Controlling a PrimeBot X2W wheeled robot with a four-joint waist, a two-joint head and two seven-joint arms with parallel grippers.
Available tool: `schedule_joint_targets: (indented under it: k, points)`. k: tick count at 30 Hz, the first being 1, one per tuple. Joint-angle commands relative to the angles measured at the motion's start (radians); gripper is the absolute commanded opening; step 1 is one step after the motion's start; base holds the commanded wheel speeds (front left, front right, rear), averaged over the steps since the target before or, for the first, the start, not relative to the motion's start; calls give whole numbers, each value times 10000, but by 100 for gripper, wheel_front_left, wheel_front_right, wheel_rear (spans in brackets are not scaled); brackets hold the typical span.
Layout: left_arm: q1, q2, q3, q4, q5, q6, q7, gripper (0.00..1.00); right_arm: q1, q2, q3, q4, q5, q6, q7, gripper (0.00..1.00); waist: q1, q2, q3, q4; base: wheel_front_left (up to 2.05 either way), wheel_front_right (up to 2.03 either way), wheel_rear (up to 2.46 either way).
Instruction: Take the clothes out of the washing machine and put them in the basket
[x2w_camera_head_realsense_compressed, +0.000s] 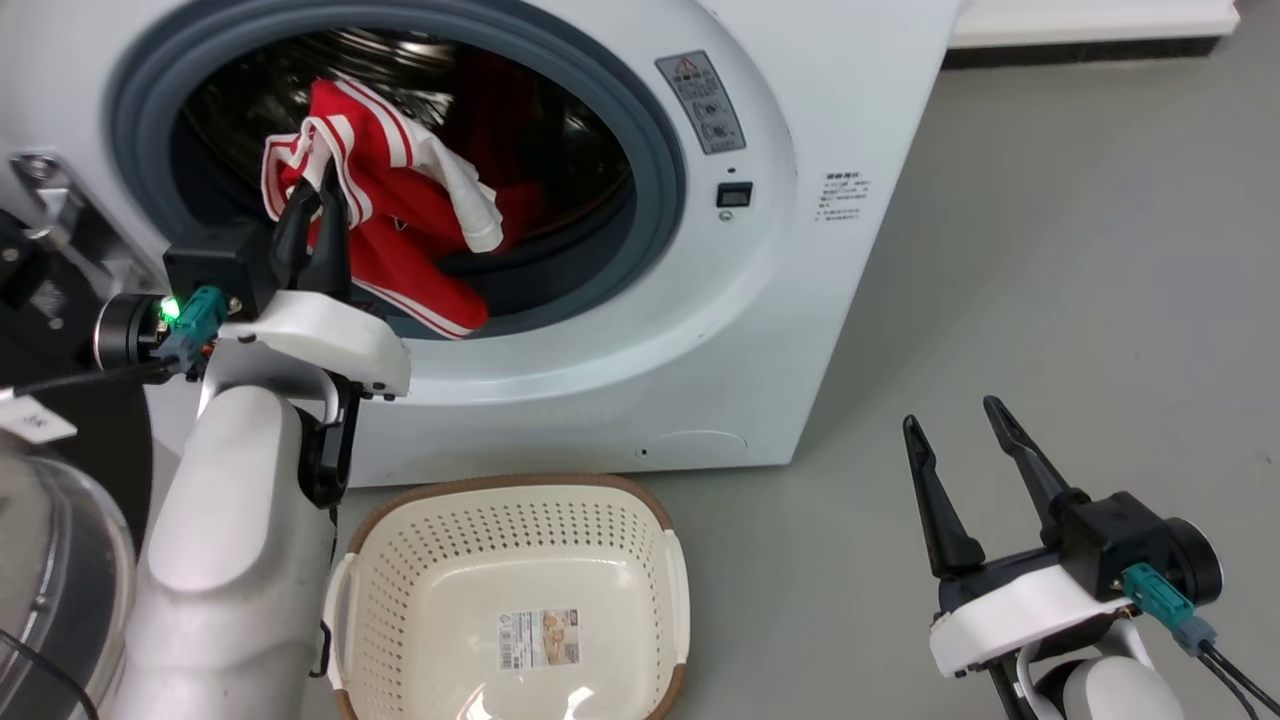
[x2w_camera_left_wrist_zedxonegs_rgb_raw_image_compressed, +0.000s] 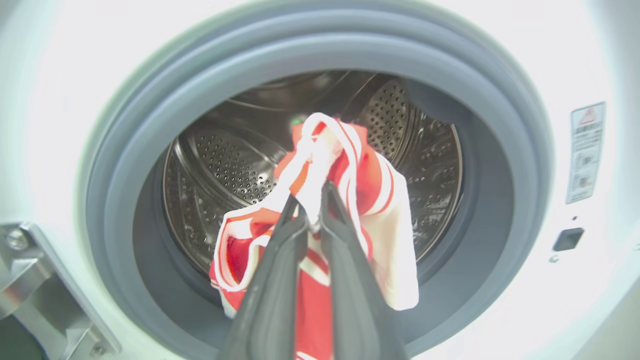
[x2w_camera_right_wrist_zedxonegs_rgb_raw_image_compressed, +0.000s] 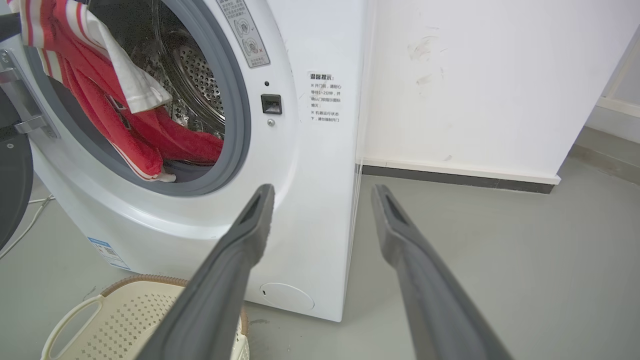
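Grey floor (x2w_camera_head_realsense_compressed: 1080, 250); washer (x2w_camera_head_realsense_compressed: 760, 300), warning-triangle label (x2w_camera_head_realsense_compressed: 700, 102); L gripper (x2w_camera_head_realsense_compressed: 318, 190) pinching striped garment (x2w_camera_head_realsense_compressed: 400, 220).

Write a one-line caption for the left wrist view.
Left gripper, jaws shut, holds red-and-white striped fabric garment at porthole of white front-loading washing machine.

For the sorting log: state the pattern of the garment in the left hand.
The garment is red with broad white stripes; the head view shows it best.
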Motion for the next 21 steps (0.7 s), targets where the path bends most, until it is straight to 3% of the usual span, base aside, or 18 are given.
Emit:
schedule_joint_targets:
  k: [1, 14, 21]
  points:
    - [226, -32, -1, -360, -18, 37, -16, 0, 151, 10, -31, -60, 42, -7, 54, 100, 3, 0, -235, 192, 0, 0, 0]
    - [3799, -131, -293, -6591, -10, 689, 1276, 0, 547, 10, -65, -312, 137, -7, 172, 100, 3, 0, -581, 576, 0, 0, 0]
    - [5825, -340, -401, -8807, 42, 1324, 2002, 0, 560, 10, -116, -412, 64, -7, 241, 100, 3, 0, -333, 758, 0, 0, 0]
